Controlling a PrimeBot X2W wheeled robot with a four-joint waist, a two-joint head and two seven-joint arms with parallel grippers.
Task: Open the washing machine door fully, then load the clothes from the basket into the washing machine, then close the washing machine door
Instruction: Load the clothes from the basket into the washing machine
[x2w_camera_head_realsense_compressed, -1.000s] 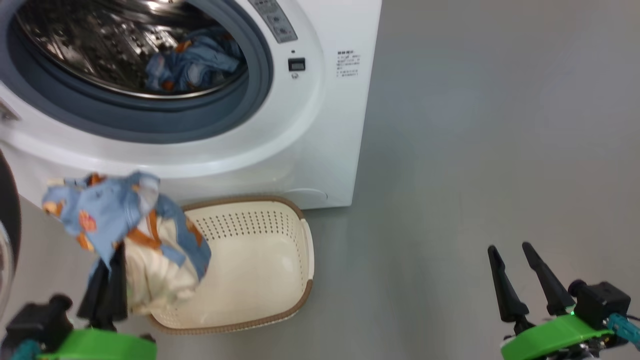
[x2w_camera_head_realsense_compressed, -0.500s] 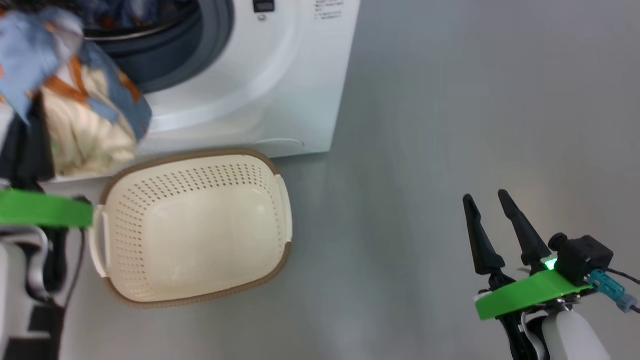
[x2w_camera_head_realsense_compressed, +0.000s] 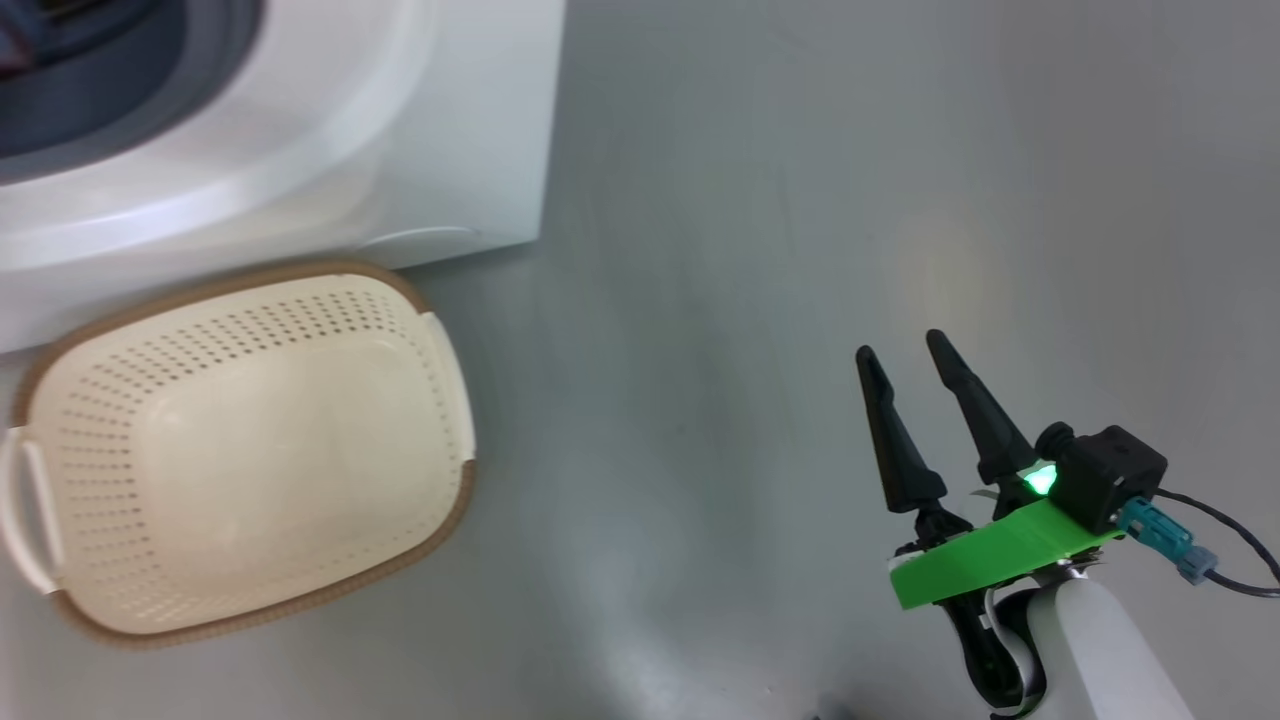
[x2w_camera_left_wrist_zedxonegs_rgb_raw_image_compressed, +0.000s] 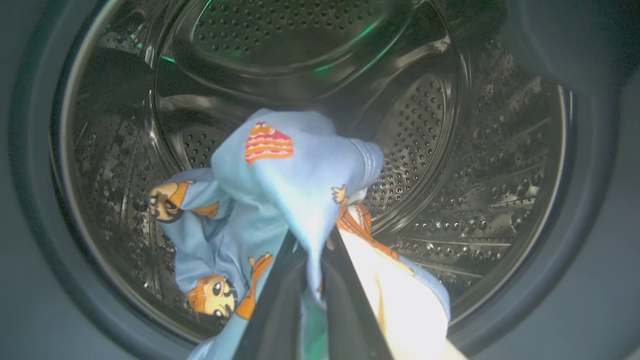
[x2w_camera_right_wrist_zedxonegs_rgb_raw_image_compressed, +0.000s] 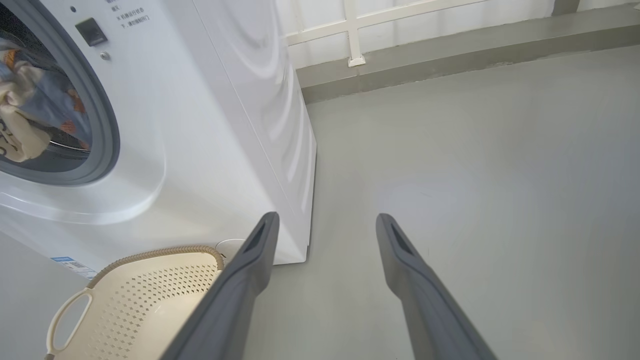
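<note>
My left gripper is shut on the clothes, a light blue printed bundle with a cream-white piece hanging at its right. It holds them at the mouth of the washing machine's steel drum. More blue printed cloth lies lower left inside the drum. In the right wrist view the clothes show in the opening of the washing machine. The basket sits on the floor before the washing machine with nothing in it. My right gripper hovers open over the floor, right of the basket. The washing machine door is out of view.
Bare grey floor stretches right of the machine. A low grey ledge and a white wall run behind it. In the right wrist view the basket sits beside my open right gripper.
The head camera has swung, shifting the whole picture. My left gripper carried the clothes up from over the basket to the drum opening and out of the head view. The right gripper stays open.
</note>
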